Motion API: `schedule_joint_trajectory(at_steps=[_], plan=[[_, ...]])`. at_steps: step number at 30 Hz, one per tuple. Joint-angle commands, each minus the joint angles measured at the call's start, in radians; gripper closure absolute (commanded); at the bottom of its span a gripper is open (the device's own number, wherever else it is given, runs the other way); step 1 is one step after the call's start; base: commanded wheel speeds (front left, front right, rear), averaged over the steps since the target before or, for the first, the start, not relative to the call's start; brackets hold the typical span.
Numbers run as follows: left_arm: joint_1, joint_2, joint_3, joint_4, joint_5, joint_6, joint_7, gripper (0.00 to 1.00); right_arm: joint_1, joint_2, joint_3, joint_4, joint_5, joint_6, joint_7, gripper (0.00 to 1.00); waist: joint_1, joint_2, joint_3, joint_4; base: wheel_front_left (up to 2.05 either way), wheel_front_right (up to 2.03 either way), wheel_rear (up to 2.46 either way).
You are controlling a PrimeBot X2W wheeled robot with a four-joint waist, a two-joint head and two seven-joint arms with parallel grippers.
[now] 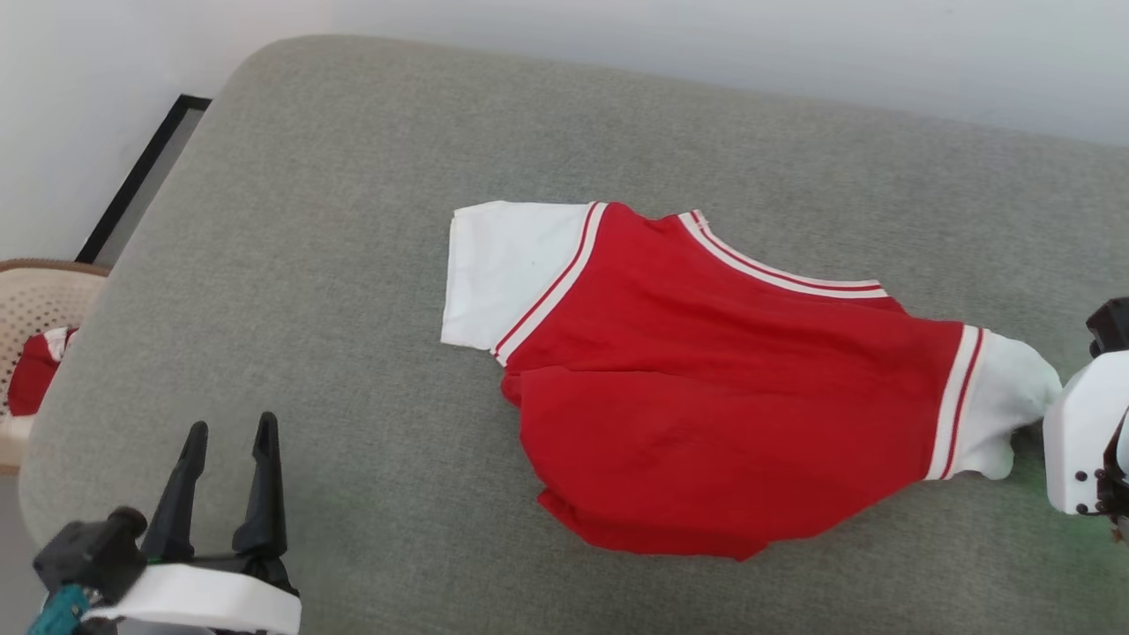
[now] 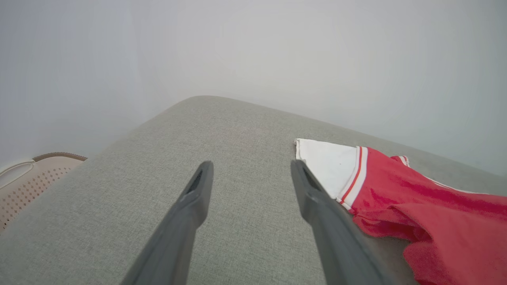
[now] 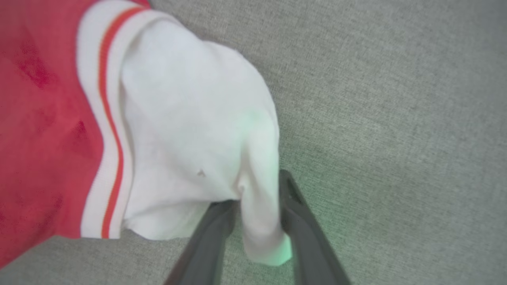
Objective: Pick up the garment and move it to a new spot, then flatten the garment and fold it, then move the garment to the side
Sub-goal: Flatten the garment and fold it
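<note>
The garment [image 1: 706, 379] is a red T-shirt with white sleeves and red-white striped trim, lying rumpled and plain side up on the grey fabric cushion [image 1: 353, 220], one sleeve flat toward the left and the other bunched at the right edge. The right gripper [image 3: 257, 194] has its fingers narrow with a fold of that bunched white sleeve between them, cloth touching both - can't tell if it's actually pinched. The left gripper [image 1: 230, 425] hangs over bare cushion near the front left corner, fingers wide, nothing in them - beige perforated basket [image 1: 35, 300] off to the left.
</note>
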Motion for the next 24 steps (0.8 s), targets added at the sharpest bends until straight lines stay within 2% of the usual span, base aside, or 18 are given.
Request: schedule_joint_trajectory(at_steps=[1, 6, 9, 15, 16, 24], plan=[[-0.023, 0.015, -0.003, 0.001, -0.006, -0.011, 0.019, 0.00, -0.010, 0.003, 0.005, 0.006, -0.001, -0.001, -0.019, 0.00, 0.0000, 0.0000, -0.008, -0.012, 0.00, 0.00, 0.00], [-0.083, 0.085, -0.020, -0.018, -0.024, -0.040, 0.135, 0.00, 0.000, 0.014, -0.009, -0.045, 0.025, -0.001, -0.065, 0.00, 0.0000, 0.0000, -0.021, -0.057, 0.00, 0.00, 0.00], [-0.144, 0.140, -0.031, -0.036, -0.049, -0.056, 0.233, 0.00, 0.023, 0.045, -0.036, -0.109, 0.018, -0.001, -0.098, 0.00, 0.0000, 0.0000, -0.021, -0.096, 0.00, 0.00, 0.00], [-0.307, 0.256, -0.061, 0.003, -0.106, -0.077, 0.440, 0.00, 0.064, 0.150, -0.092, -0.276, -0.017, -0.001, -0.192, 0.00, 0.0000, 0.0000, 0.001, -0.189, 0.00, 0.00, 0.00], [-0.307, 0.256, -0.061, 0.003, -0.106, -0.077, 0.440, 0.00, 0.064, 0.150, -0.092, -0.276, -0.017, -0.001, -0.192, 0.00, 0.0000, 0.0000, 0.001, -0.189, 0.00, 0.00, 0.00], [-0.544, 0.368, -0.130, 0.188, -0.177, -0.089, 0.648, 0.00, 0.061, 0.292, -0.088, -0.466, -0.084, -0.001, -0.401, 0.00, 0.0000, 0.0000, 0.072, -0.322, 0.00, 0.00, 0.00]])
